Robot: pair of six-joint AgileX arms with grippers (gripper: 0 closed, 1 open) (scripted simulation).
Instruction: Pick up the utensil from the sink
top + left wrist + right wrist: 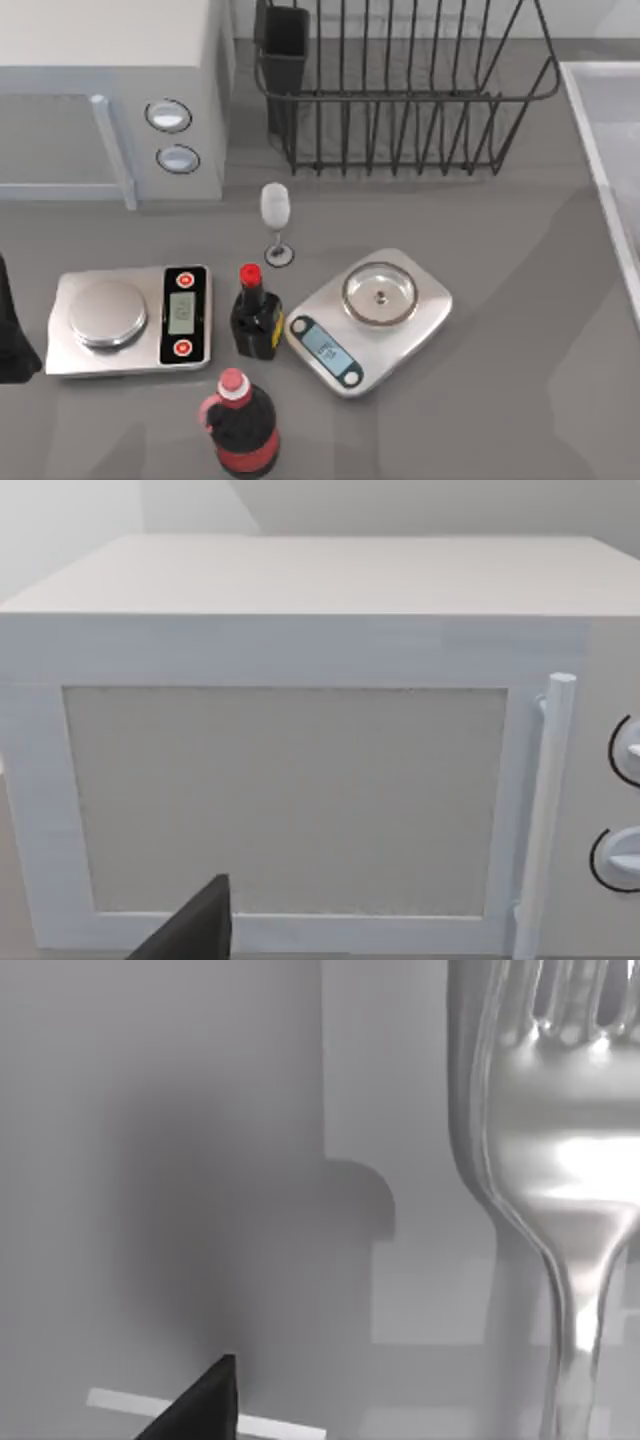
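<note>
The left arm (15, 335) sits parked at the table's left edge, a dark shape beside the rectangular scale (130, 320). Its wrist view faces the white microwave (300, 760) with its door handle (545, 810) and two knobs, and one dark fingertip (195, 930) juts in at the edge; whether those fingers are apart or together cannot be told.

Moving rightward across the table stand a dark sauce bottle with a red cap (255, 315), a red-capped cola bottle (240, 425), a wine glass (276, 215), a tilted kitchen scale (368, 320) with a round pan, and behind them the black wire dish rack (400, 90). At the far right runs the sink (592, 130), its pale straight rim bordering a light basin.

The right wrist view has a single dark fingertip (200, 1410) of the right gripper showing, so its opening cannot be judged, and nothing is seen clamped in it. The utensil (555, 1160) is a shiny silver fork, seen large and close: tines joining a broad polished neck that narrows into a slim handle. It lies against the pale grey sink surface, off to one side of that fingertip and apart from it, not touching
</note>
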